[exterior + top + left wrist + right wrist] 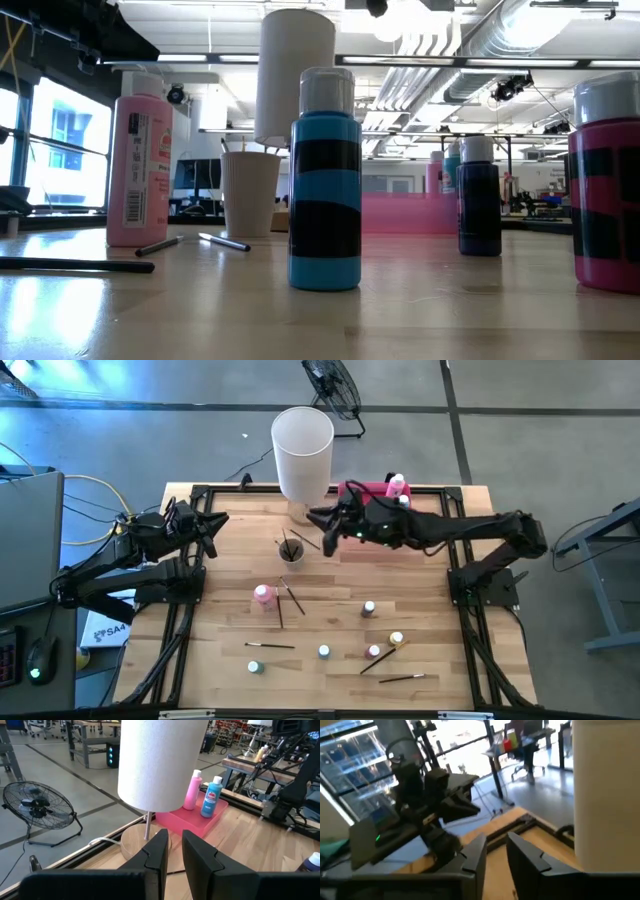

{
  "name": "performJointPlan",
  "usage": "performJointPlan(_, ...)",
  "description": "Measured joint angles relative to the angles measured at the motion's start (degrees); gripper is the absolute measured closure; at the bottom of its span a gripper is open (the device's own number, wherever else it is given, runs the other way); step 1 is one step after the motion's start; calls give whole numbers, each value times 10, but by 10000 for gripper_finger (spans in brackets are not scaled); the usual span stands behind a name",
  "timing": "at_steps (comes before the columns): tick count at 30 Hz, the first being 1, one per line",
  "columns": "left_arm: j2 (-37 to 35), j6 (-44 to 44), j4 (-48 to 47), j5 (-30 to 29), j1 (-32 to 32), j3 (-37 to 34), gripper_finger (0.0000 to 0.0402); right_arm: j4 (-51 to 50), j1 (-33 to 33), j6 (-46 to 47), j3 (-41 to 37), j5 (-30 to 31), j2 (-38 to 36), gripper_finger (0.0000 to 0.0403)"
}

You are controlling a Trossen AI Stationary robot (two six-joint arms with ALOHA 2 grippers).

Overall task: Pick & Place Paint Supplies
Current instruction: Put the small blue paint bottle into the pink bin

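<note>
- The right gripper (pixel 318 523) reaches across the far middle of the desk (pixel 330 680), above and just beside a paper cup (pixel 291 550) with brushes (pixel 290 546) standing in it. Its fingers (pixel 522 857) stand a narrow gap apart with nothing between them.
- The left gripper (pixel 218 521) waits at the desk's left edge; its fingers (pixel 159 851) also stand a narrow gap apart, holding nothing.
- A tall white cylinder (pixel 302 452) on a wooden base stands at the far edge, near the cup.
- A pink tray (pixel 195 816) at the far right holds a pink bottle (pixel 192 790) and a teal bottle (pixel 212 797), side by side.
- Another pink bottle (pixel 263 595) stands left of centre, with loose brushes (pixel 293 597) just beside it.
- Small bottles are scattered over the near half: one in the middle (pixel 369 607), a yellow-capped one (pixel 397 640), a pink-capped one (pixel 374 652), a blue-capped one (pixel 324 651) and one near the left (pixel 254 667).
- More brushes lie flat among them: one near the left (pixel 270 646), one by the yellow cap (pixel 382 659) and one toward the near edge (pixel 401 679).
</note>
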Motion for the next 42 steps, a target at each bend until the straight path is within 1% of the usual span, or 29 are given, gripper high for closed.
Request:
performJointPlan(4, 0, 0, 0, 0, 0, 0, 348, -69, 2, 3, 0, -20, -33, 390)
performJointPlan(5, 0, 0, 0, 0, 0, 0, 348, -86, 4, 2, 0, -20, -41, 394)
performJointPlan(11, 0, 0, 0, 0, 0, 0, 348, -173, 18, 8, 0, -16, -72, 400)
performJointPlan(15, 0, -15, 0, 0, 0, 0, 348, -241, 30, 51, 0, 10, -89, 400)
performJointPlan(18, 0, -18, 0, 0, 0, 0, 348, -275, 43, 85, 0, 40, -98, 400)
performJointPlan(21, 0, -18, 0, 0, 0, 0, 348, -291, 58, 94, 0, 63, -100, 400)
performJointPlan(28, 0, -22, 0, 1, 0, 0, 348, -291, 87, 100, 0, 88, -101, 400)
performJointPlan(34, 0, -31, 0, 2, 0, 0, 348, -310, 113, 153, 0, 109, -101, 401)
performJointPlan(42, 0, -31, 0, 62, 0, 0, 348, -383, 160, 277, 0, 178, -101, 401)
